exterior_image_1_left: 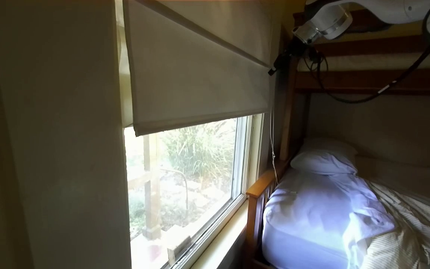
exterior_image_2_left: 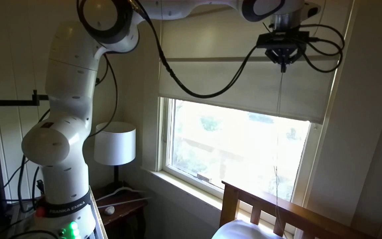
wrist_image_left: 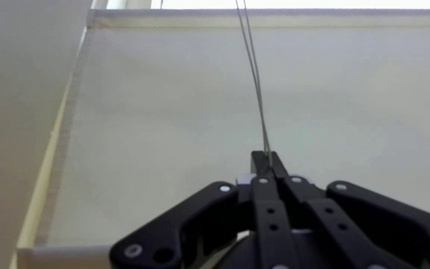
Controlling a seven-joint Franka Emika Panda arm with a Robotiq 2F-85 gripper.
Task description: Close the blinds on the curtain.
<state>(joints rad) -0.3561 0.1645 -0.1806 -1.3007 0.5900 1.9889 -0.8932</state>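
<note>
The blinds, a flat opaque beige-grey fabric panel with a straight hemmed bottom edge, cover the upper part of the window; uncovered glass shows at their 6 o'clock. In both exterior views, the gripper is at the upper right, its black fingers closed together on a thin doubled cord in front of the fabric. In an exterior view, the smooth white arm stands at 9 o'clock; its base collar reads FRANKA EMIKA. A looped black cable hangs in front of the panel. A cylindrical lampshade occupies 8 o'clock, a slatted wooden bed rail 5 o'clock
</note>
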